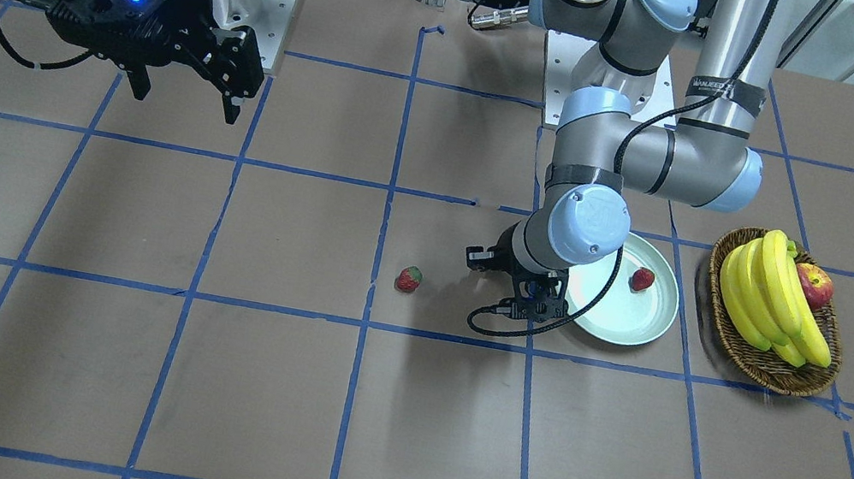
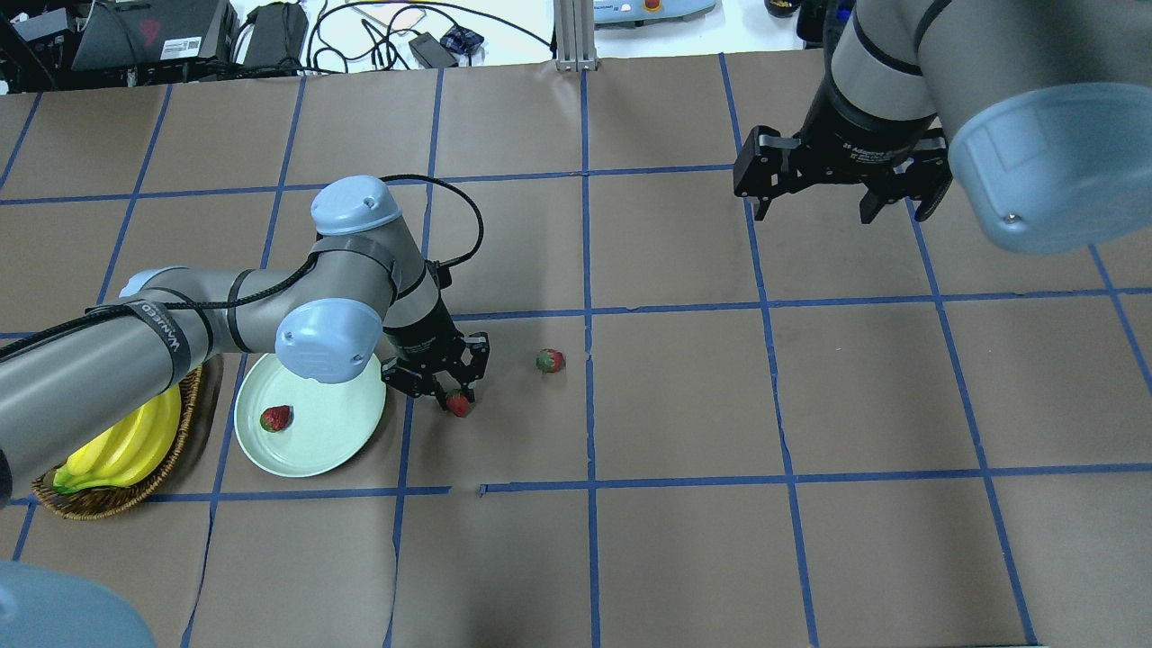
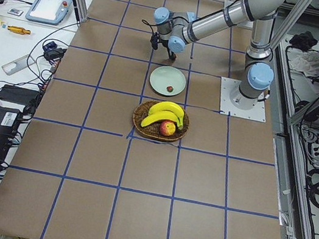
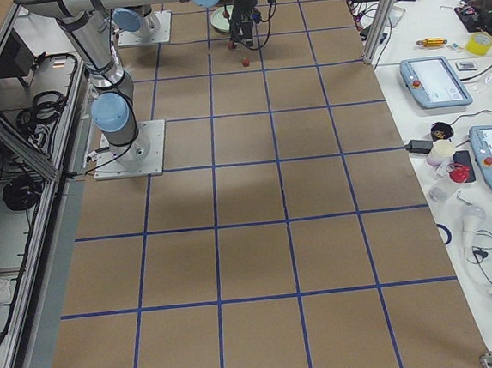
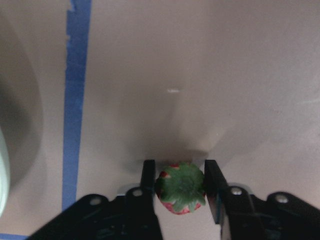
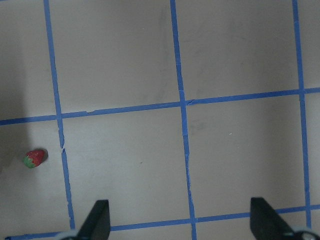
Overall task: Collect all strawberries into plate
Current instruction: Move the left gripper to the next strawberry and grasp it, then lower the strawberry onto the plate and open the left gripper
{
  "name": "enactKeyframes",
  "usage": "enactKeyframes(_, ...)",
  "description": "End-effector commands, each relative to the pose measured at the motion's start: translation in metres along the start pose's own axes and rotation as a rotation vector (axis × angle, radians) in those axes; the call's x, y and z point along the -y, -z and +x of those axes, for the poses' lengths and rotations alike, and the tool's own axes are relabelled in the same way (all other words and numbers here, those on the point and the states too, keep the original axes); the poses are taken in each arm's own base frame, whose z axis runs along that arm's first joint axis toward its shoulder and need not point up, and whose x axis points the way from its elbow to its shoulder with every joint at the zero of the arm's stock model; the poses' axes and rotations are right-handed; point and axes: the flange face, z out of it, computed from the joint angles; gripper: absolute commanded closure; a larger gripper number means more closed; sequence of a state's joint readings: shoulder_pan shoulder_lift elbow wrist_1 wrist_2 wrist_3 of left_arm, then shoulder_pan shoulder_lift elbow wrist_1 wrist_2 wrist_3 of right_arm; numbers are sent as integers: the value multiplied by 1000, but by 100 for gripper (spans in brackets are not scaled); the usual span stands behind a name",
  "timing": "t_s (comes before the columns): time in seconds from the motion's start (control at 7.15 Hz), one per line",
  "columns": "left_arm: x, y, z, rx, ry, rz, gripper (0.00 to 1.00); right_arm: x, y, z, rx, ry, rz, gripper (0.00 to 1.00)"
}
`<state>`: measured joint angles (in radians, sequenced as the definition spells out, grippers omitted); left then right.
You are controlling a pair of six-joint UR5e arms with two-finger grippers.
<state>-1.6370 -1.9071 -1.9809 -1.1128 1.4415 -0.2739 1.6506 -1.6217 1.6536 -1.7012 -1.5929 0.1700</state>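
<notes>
Strawberry is sitting cap-up, pinched between the left gripper's closed jaws, just off the plate's rim on its table-centre side. Right gripper is hanging wide open, empty, well apart.

Held strawberry: hidden behind my left wrist, front-facing view.
Plate: only rim sliver, cut at left wrist view's edge.
Basket: overhead, mostly under my left arm.
</notes>
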Motion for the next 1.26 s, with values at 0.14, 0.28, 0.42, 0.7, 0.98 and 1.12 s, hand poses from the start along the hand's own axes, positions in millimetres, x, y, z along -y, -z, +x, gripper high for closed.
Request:
enactKeyframes(0.14, 39, 72, -61, 140, -193, 48, 100, 0, 1, 0, -1, 1, 1, 0)
enactKeyframes(0.28, 49, 79, -95, 131, -245, 38, 100, -1, 2, 0, 0, 1, 4, 0)
enactKeyframes(0.42, 50, 67, -123, 114, -263, 2, 100, 0, 1, 0, 1, 3, 3, 0)
enactKeyframes(0.7, 33, 31, -131, 99, -260, -66, 73, 0, 1, 0, 1, 9, 3, 0)
enactKeyframes(0.98, 35, 35, -126, 80, -247, -50, 0, 0, 1, 0, 1, 9, 3, 0)
enactKeyframes(1.12, 33, 38, -114, 43, -161, -34, 0, 0, 1, 0, 1, 10, 3, 0)
